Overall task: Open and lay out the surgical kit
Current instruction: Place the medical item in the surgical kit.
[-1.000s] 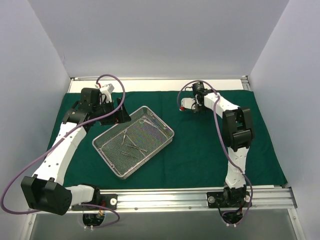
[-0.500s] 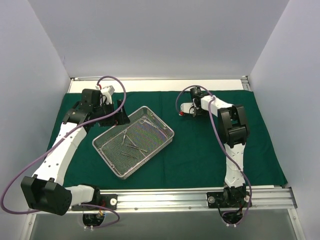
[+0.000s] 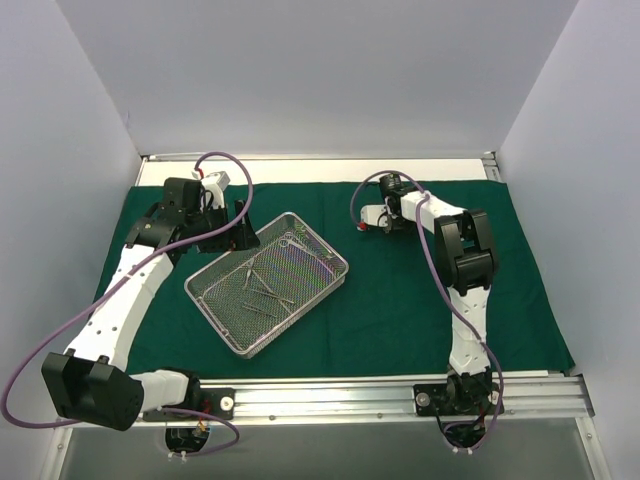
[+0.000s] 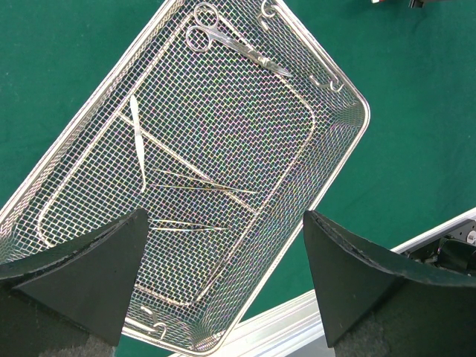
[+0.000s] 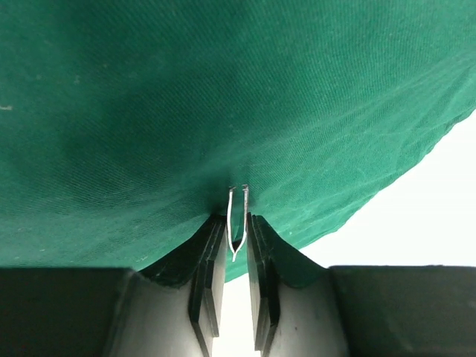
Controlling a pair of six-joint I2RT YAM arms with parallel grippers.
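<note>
The dark green drape [image 3: 400, 300] lies spread flat over the table. On it, left of middle, the silver wire-mesh tray [image 3: 343, 266] sits at a slant with scissors [image 4: 223, 37], a forceps [image 4: 137, 141] and thin instruments [image 4: 201, 186] inside. My left gripper [image 3: 236, 226] hovers over the tray's far left corner, open wide and empty [image 4: 224, 216]. My right gripper [image 3: 367, 222] is low at the far middle of the drape [image 5: 223, 97]. It is shut on a thin steel forceps [image 5: 230, 212] with a narrow gap between its jaws [image 5: 236, 219]. The forceps tips touch the cloth.
An aluminium rail [image 3: 400, 390] runs along the near edge, also seen past the tray's end [image 4: 297, 312]. White walls close in the left, right and back. Bare white tabletop [image 5: 416, 223] shows beyond the drape's edge.
The right gripper has shifted a little to the left over the far drape, and its jaws have eased slightly apart around the forceps. The left arm has barely moved.
</note>
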